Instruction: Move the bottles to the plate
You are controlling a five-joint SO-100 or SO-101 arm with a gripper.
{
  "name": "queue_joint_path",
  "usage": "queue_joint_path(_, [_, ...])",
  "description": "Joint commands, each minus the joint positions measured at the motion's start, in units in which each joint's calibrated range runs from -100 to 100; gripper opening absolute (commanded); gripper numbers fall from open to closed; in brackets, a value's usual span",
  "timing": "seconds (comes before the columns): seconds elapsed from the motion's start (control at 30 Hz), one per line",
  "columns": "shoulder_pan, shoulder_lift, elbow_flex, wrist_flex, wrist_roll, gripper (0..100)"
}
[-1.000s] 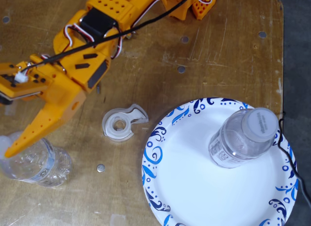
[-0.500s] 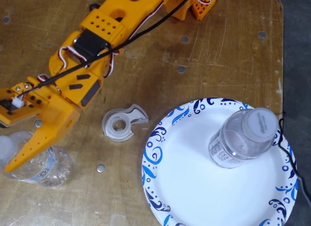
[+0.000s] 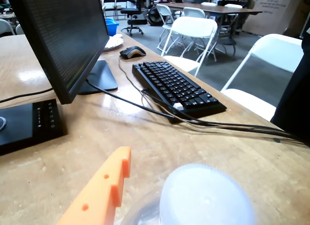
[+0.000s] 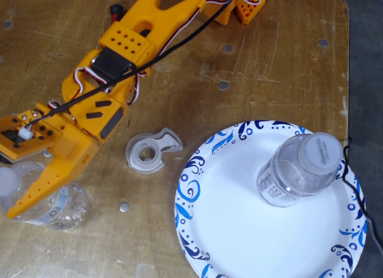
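Wooden bench [image 4: 251, 57], one bottle [image 4: 297, 168] upright on my plate [image 4: 239, 230], fingers [image 4: 36, 194] over far-left bottle [image 4: 57, 209], part open.

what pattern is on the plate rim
Blue swirls and dots on white, clearest on the plate in the fixed view.

One bottle [image 4: 299, 170] on plate [image 4: 227, 230]

Wooden desk [image 3: 160, 138], white folding chairs [image 3: 193, 29]
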Motion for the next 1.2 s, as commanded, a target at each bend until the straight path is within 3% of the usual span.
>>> queue_joint_path(0.0, [-0.11, -0.16, -3.03, -0.96, 0.11, 38])
queue_joint_path(0.1, [-0.11, -0.08, -3.03, -0.96, 0.06, 36])
queue_joint_path(0.4, [2.37, -0.75, -2.22, -0.96, -0.25, 14])
queue_joint_path(1.0, [3.88, -0.25, -2.13, -0.96, -0.36, 12])
queue_joint_path(1.17, [4.2, -0.75, -2.04, -0.79, -0.36, 5])
